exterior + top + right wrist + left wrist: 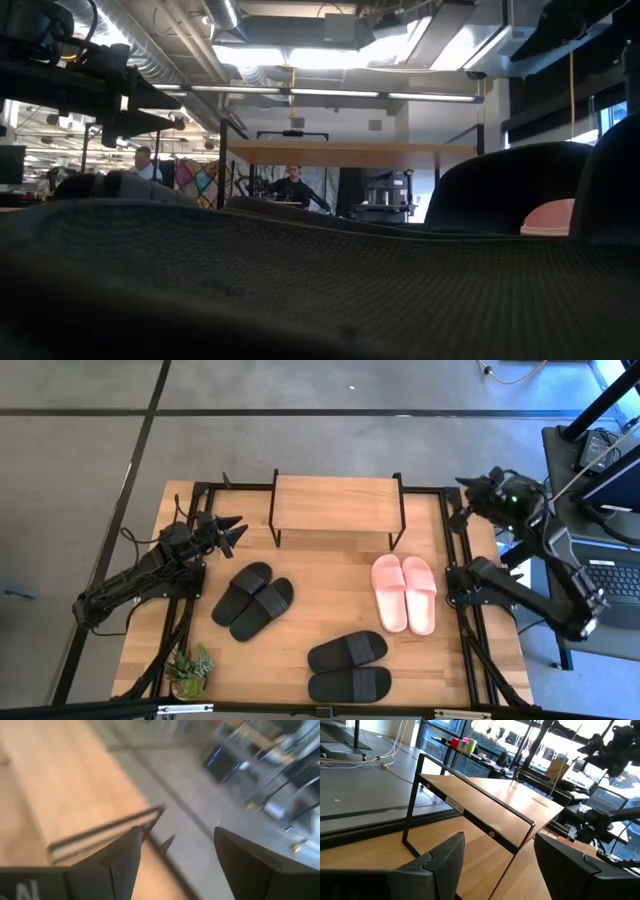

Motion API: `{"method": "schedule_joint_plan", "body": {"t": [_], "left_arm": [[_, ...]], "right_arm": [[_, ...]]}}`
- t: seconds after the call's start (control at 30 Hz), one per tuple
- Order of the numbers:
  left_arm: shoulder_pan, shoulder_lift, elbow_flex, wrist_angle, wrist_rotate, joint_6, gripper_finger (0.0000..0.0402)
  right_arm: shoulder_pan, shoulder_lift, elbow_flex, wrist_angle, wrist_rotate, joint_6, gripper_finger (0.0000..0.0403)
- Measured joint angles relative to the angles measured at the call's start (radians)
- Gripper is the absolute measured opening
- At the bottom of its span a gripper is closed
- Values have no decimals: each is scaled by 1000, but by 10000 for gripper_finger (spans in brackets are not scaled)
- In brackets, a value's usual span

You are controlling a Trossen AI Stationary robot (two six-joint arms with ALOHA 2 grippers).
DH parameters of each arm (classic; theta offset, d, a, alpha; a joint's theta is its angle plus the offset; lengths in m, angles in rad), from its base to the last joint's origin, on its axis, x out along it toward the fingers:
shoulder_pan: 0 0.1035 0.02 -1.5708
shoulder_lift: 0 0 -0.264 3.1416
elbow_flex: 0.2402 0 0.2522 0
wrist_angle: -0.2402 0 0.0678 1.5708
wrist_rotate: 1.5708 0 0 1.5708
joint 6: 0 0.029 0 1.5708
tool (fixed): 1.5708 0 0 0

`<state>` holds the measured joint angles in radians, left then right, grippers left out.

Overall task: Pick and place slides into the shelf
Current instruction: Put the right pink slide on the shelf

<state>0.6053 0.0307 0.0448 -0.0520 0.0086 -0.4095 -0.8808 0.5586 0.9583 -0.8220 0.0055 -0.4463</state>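
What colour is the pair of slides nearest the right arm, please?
Pale pink slides, clearest in the high view.

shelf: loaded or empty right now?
Empty on top: the shelf shows a bare board in the high view. All six slides lie on the table in front of it. Under the board is empty too.

High view straight down; low view table-level; both share shelf [338, 500].
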Motion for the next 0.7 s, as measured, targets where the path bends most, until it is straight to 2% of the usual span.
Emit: {"method": "schedule_joint_plan", "body": {"t": [0.2,0.37,0.53,0.7], "left_arm": [[0,0,0,1,-14,0,230],[0,0,0,1,-68,1,230],[0,0,0,1,-74,0,230],[0,0,0,0,-74,0,230]], "right_arm": [[120,105,123,-225,-3,50,247],[272,170,152,-285,-1,98,247],[449,275,150,-339,6,145,247],[639,413,149,-402,115,209,247]]}}
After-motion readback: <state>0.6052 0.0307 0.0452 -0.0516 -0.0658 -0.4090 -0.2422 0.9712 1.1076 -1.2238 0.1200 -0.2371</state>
